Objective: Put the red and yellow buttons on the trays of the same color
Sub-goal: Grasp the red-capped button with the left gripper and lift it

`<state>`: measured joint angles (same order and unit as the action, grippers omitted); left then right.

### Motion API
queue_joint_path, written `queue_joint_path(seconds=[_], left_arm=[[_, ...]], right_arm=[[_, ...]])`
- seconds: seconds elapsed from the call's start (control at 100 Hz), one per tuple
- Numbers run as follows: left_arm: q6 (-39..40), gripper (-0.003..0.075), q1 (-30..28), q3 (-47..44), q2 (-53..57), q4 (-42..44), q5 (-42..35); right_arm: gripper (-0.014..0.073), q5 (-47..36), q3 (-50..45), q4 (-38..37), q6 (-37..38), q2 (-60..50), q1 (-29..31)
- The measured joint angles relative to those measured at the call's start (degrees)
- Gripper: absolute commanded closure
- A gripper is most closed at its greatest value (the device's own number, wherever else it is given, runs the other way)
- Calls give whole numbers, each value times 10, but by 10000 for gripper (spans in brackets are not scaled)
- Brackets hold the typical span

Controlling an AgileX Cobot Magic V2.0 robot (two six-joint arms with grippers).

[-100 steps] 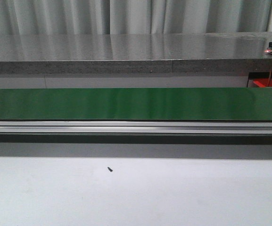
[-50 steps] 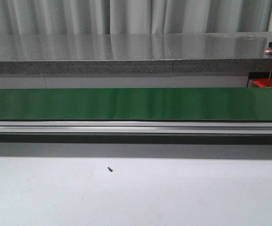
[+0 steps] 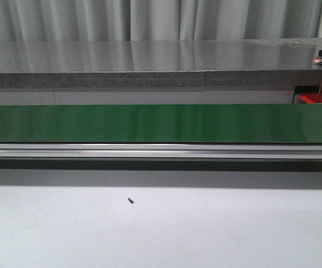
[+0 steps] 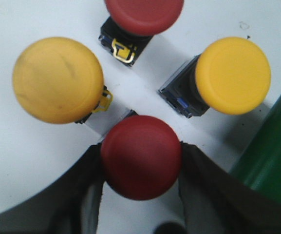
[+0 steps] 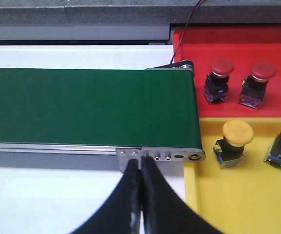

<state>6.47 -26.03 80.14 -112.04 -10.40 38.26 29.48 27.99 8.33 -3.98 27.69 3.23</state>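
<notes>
We log the left hand [image 4: 140, 195] pinching 1 red button [image 4: 141, 163] on the tabletop [image 4: 23, 156], beside the green belt [image 4: 271, 161]. Right hand [image 5: 141, 195] pressed together. Beyond the belt: red tray [image 5: 276, 48], yellow tray [image 5: 247, 195].

Left gripper [image 4: 141, 168]: two dark, near-black fingers [image 4: 84, 195], broad and matte, widened toward base; inner faces looked flat, edges blurred by closeness. No screws, cables or markings could be made out.

Right gripper [image 5: 140, 195]: two glossy black fingers [image 5: 125, 202], curved outer edges, tapered to slim tips; thin pale seam ran between them. Front view showed no part of robot.
</notes>
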Motion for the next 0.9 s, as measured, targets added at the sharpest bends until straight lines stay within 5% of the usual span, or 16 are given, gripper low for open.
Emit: queue_joint_path(seconds=[0.52,0.9], left_arm=[[-20,517,8,0,121,28,47],[-43,517,78,0,141,30,91]], right_arm=[[717,0,0,5,0,0,0],[717,0,0,7,0,0,0]])
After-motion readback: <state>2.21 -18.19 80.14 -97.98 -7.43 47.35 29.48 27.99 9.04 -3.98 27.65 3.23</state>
